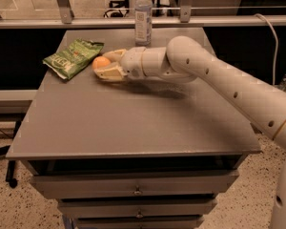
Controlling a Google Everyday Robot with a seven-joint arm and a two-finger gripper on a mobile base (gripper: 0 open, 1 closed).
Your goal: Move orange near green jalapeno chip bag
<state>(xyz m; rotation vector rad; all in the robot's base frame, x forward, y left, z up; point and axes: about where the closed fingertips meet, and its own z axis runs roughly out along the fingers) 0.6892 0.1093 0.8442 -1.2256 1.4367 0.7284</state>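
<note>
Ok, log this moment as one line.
claw: at orange, low over table | orange: close beside green chip bag | bottle: upright, back edge

- The two-finger gripper point(104, 64) lies low over the far left part of the flat grey table top point(133, 123). Its jaws are still closing around the small round matte orange point(100, 62).
- Straight ahead of the jaws lies the crinkled green jalapeno chip bag point(72, 56), flat and just beside the orange. Whether they touch cannot be told.
- Behind the jaws, toward the table's far edge, stands the tall clear plastic bottle point(143, 15), upright and apart from the wrist.
- The thick white arm point(238, 89) bars the way from the right.
- On the near side of the jaws the top is bare to its front edge — a broad free passage.
</note>
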